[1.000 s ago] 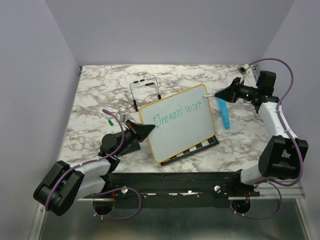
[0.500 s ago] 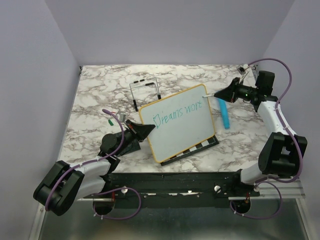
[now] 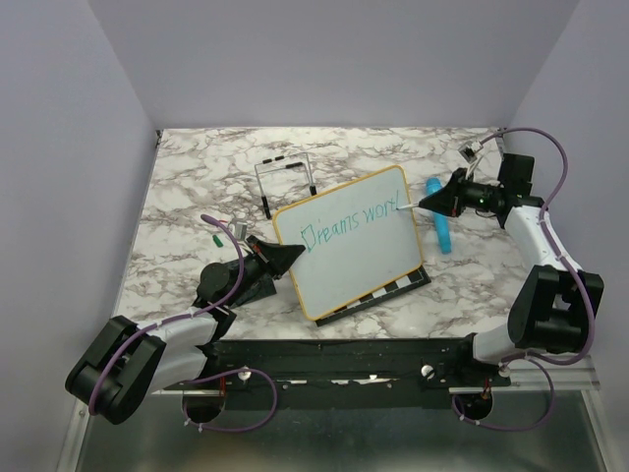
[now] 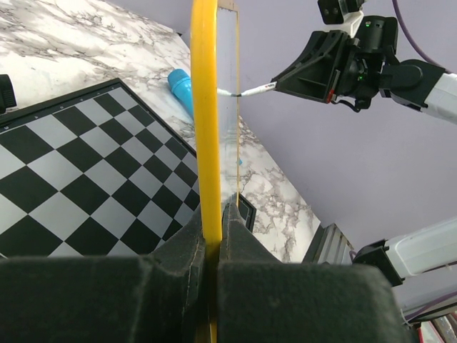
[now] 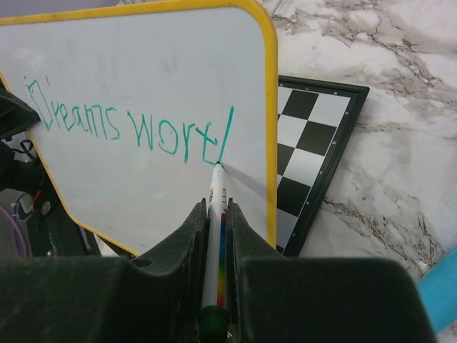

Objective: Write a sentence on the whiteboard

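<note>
Holds the whiteboard (image 3: 354,258) raised at a tilt over the chessboard (image 3: 391,287), well inside the counter (image 3: 187,187), by its left edge with the left tool (image 3: 291,256), jaws pressed together on the yellow frame. Shows so far, in teal across the upper part of the board, "Dreams wort" plus one slanted stroke: the sentence (image 3: 356,217) begun, not finished. Looks like the stem of an h, so the second word probably lacks only its hump. Leaves the white surface below that line bare, with room for more lines; judging by that, likely under halfway. Presses the tip of the marker (image 5: 216,207) to the board at the foot of that last stroke, close to the right frame, with the right tool (image 3: 430,204) clamped around the barrel. Leaves a blue cylinder (image 3: 439,224) lying on the counter just right of the board, not held. Against a second ago: adds the slanted stroke after the t, absent then; carries the right tool from beside the board's top right corner to a spot lower down, uncovering the upper end of the blue cylinder; keeps the left tool, the board and the chessboard where they were.
</note>
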Robot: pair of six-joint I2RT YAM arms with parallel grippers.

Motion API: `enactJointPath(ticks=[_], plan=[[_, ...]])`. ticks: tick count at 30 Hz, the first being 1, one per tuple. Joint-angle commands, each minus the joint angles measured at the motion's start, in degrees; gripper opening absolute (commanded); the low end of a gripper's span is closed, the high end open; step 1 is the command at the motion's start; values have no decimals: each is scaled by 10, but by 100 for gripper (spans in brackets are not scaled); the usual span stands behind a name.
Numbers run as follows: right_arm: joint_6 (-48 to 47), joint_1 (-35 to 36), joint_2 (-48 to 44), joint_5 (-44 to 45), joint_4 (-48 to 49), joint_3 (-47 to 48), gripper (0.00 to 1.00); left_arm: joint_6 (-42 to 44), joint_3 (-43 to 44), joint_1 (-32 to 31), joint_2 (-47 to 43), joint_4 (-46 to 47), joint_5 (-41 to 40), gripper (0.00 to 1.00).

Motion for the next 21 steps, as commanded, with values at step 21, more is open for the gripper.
enactJointPath(ticks=[21], plan=[[27, -7, 14, -3, 19, 43, 0, 72, -1, -4, 8, -37, 33, 0]])
